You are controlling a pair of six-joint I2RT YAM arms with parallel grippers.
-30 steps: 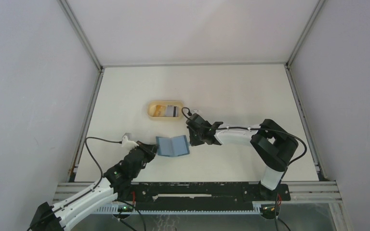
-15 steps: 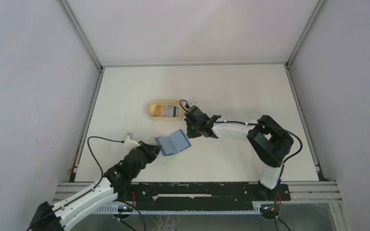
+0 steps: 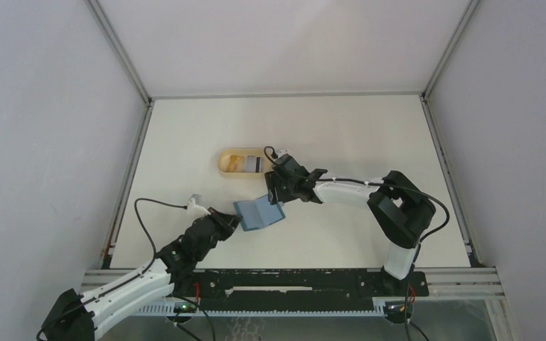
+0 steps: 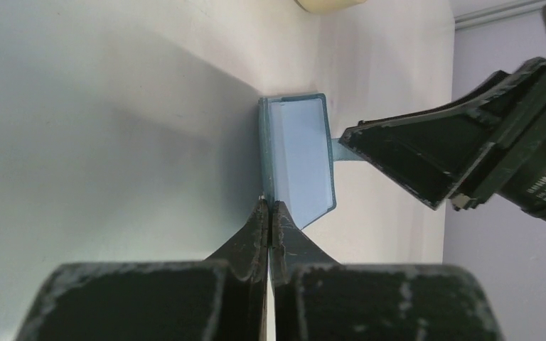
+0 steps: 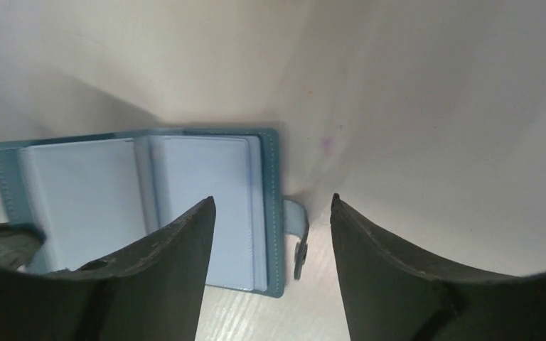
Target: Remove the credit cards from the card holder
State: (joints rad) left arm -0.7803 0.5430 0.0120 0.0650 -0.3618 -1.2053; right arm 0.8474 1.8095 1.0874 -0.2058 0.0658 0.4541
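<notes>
Rectangular teal card holder point(image 5: 206, 192), stitched edges, open.

No word, brand or number can be read in any view. The only trace of print is a line of small white lettering on the dark wrist housing point(image 4: 544, 183) of the right arm, at the right edge of the left wrist view, too blurred to make out. The cards point(image 3: 246, 164) in the tan dish point(image 3: 222, 163) show pale and dark patches, too small to read
</notes>
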